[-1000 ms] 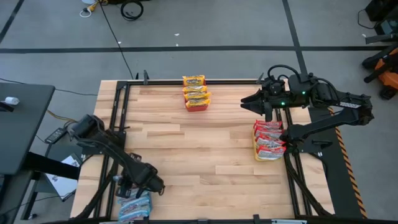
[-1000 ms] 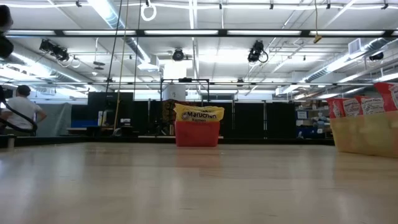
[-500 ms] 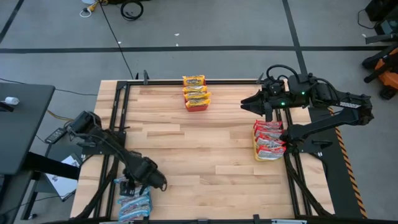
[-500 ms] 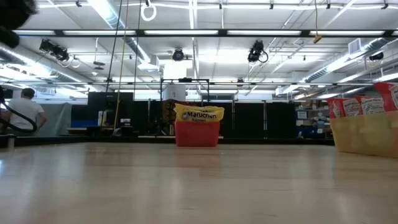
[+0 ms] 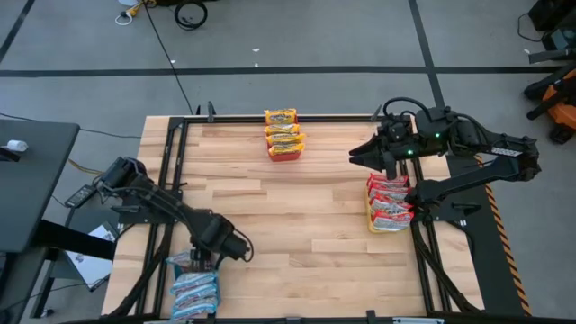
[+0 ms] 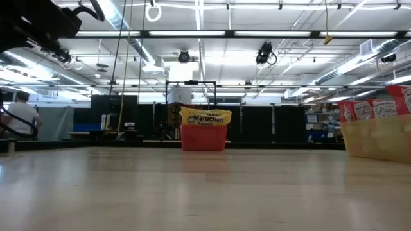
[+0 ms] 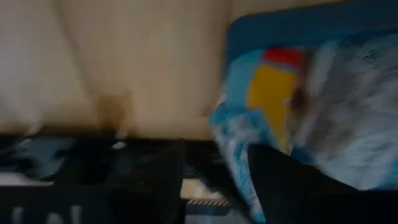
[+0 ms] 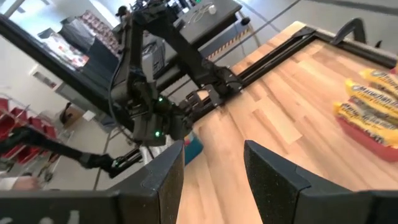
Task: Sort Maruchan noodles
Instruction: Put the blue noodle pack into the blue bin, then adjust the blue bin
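Note:
Blue-edged noodle packets [image 5: 194, 290] lie stacked in a blue tray at the table's near left corner; one shows in the left wrist view as a blue packet [image 7: 323, 93]. My left gripper [image 5: 202, 258] [image 7: 214, 180] hovers open just over the stack's far end. Yellow packets [image 5: 283, 135] [image 6: 205, 118] stand in a red tray [image 6: 204, 138] at the far edge. Red packets [image 5: 389, 200] [image 6: 376, 109] fill a yellow tray [image 6: 379, 141] on the right. My right gripper [image 5: 357, 155] [image 8: 214, 168] waits open in the air, just beyond the red packets.
Black rails [image 5: 171, 180] run along the table's left, far and right sides. The wooden middle of the table [image 5: 297, 216] is bare. A person [image 6: 19, 115] sits far off in the room beyond the left edge.
My left arm has moved level over the blue packets and swung its wrist toward the table's middle and far side; it now shows at the low view's upper left. The blue stack stays in its tray.

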Robot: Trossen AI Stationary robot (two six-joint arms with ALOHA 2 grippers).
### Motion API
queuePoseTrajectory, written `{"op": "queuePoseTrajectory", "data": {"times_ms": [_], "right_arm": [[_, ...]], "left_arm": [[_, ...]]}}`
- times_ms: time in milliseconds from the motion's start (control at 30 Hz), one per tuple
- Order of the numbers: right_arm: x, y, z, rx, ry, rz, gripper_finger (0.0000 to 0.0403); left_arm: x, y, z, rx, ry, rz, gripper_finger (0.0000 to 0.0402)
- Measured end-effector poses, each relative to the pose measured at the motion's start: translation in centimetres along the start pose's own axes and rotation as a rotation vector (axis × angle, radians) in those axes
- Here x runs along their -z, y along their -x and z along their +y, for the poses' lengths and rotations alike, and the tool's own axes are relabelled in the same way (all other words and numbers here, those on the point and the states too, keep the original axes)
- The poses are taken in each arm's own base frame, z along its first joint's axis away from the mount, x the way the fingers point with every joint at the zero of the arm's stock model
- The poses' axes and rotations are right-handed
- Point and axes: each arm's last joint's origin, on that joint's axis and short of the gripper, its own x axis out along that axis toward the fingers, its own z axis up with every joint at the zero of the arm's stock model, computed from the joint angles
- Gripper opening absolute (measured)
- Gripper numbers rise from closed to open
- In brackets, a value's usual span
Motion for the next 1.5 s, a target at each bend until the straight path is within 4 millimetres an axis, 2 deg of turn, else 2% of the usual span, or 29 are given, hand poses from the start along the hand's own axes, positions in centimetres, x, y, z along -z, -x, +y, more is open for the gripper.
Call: {"op": "queuePoseTrajectory", "data": {"times_ms": [200, 333, 567, 800, 933, 1033, 1200, 1300, 1400, 1500], "right_arm": [[0.1, 0.0, 0.1, -0.031, -0.008, 0.032, 0.0172], [0.3, 0.0, 0.1, -0.03, -0.004, 0.049, 0.0172], [0.4, 0.0, 0.1, -0.024, 0.014, 0.052, 0.0172], [0.4, 0.0, 0.1, -0.023, 0.016, 0.051, 0.0172], [0.5, 0.0, 0.0, -0.02, 0.016, 0.061, 0.0172], [0.6, 0.1, -0.1, -0.014, 0.023, 0.07, 0.0172], [0.6, 0.1, -0.1, -0.013, 0.023, 0.072, 0.0172], [0.6, 0.1, -0.1, -0.013, 0.029, 0.073, 0.0172], [0.6, 0.1, -0.1, -0.013, 0.047, 0.073, 0.0172], [0.6, 0.1, -0.1, -0.005, 0.049, 0.067, 0.0172]], "left_arm": [[-1.0, -0.1, -3.3, 0.239, -0.086, -0.143, 0.0127], [-1.1, -0.1, -4.8, 0.289, -0.087, -0.217, 0.0106], [0.0, -0.3, -4.5, 0.199, 0.025, -0.175, 0.0107], [1.8, 2.0, -3.2, 0.229, 0.109, -0.23, 0.0143], [2.8, 2.4, -2.9, 0.233, 0.194, -0.199, 0.0146], [3.1, 1.3, -3.5, 0.262, 0.173, -0.134, 0.0133], [2.6, -2.2, -3.8, 0.317, 0.154, -0.088, 0.0104], [2.7, -3.0, -3.6, 0.308, 0.169, -0.059, 0.0091], [2.9, -2.4, -3.2, 0.261, 0.212, -0.073, 0.0088], [3.3, 0.1, -3.4, 0.22, 0.235, -0.138, 0.0094]]}}
